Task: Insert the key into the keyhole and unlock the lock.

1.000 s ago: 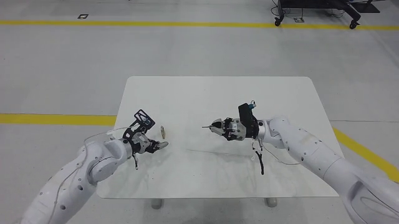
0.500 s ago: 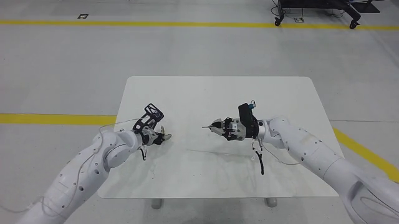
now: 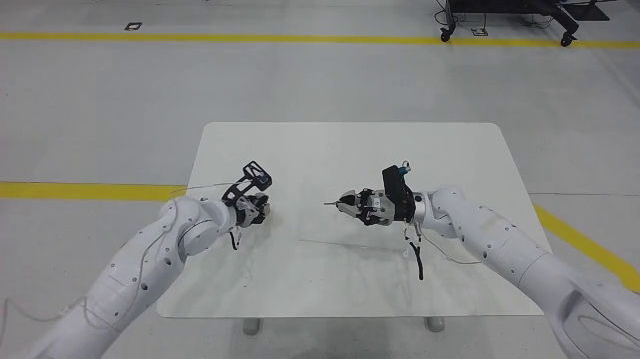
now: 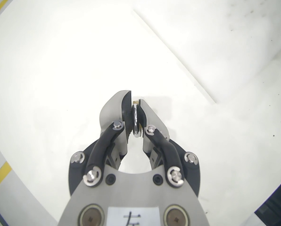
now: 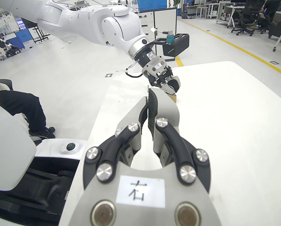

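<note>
**Key and lock both in hand, not yet brought together**

On the left side of the table [image 3: 400,149], about halfway between the near and far edges: pinching the lock [image 4: 135,121] in the left gripper [image 3: 258,211], pressed tight on the silver shackle, brass body poking out beyond the tips. Resting on the tabletop or held just above it; cannot tell which.

Near the middle of the table: clamping the key [image 3: 330,203] in the right gripper [image 3: 347,202], pressed together on it, thin blade sticking out leftward towards the lock. Well apart for now, with bare table between blade tip and brass.

Judged done: getting a hold of both pieces. Left to do:
- closing the gap
- lining the blade up with the keyhole
- pushing in and turning
- freeing the shackle

Cannot see the keyhole face, so cannot say whether turned towards the key. Probably calls for tilting the lock first, given the grip by the shackle.
</note>
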